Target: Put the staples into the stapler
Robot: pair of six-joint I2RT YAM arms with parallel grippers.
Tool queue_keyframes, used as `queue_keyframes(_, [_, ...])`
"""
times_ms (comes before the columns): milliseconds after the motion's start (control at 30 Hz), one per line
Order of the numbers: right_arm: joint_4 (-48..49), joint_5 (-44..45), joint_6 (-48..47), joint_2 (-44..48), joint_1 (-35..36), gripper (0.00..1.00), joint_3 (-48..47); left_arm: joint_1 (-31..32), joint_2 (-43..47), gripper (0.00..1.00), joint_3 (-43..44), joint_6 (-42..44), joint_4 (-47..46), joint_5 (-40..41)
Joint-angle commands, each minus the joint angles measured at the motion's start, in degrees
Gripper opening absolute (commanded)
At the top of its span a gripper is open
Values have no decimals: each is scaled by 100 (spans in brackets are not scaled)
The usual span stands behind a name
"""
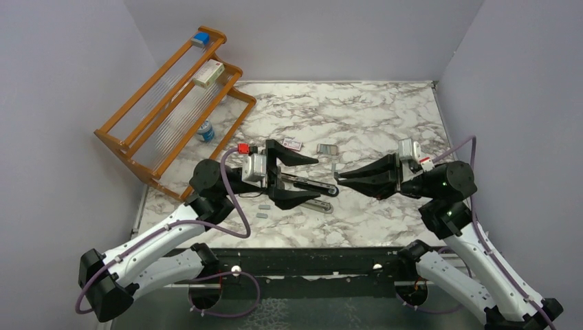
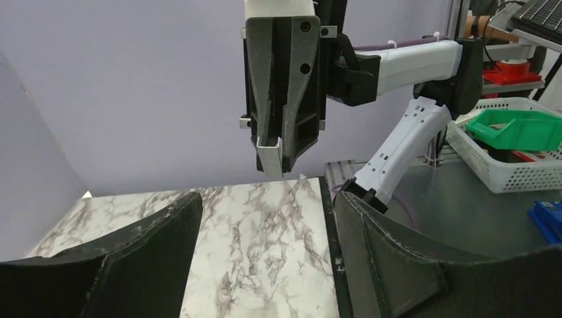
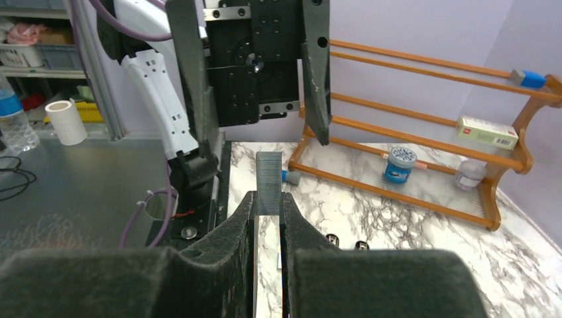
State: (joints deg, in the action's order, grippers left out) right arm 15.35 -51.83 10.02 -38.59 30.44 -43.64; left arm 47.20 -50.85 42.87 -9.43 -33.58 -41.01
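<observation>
Staples (image 3: 269, 180) upright, proud of right gripper (image 3: 268, 200)

The marble table (image 1: 385, 110) is being lit brightly and evenly from overhead, and only soft, short shadows are being cast on it beneath the arms. A faint sheen is being thrown off the stone, without harsh glare. The base plate (image 1: 295, 258) at the near edge is being left much dimmer. The fingers (image 2: 139, 265) of the left gripper (image 2: 265, 205) are being rendered soft and grainy, being very close to the lens. The fingers (image 3: 219, 265) of the right gripper (image 3: 268, 199) are likewise being blurred, while the staples (image 3: 269, 175) are being shown sharply, their fine ridges being picked out by the light. The rack (image 3: 424, 142) behind is being kept reasonably clear.
</observation>
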Motion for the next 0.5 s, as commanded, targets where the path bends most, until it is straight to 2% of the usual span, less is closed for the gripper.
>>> queue_keyframes(0, [11,-433,-138,63,28,6,-252,149,-234,74,387,271,-593,-207])
queue_keyframes(467, [155,-541,-76,43,33,6,-466,713,-885,59,886,245,-783,-264])
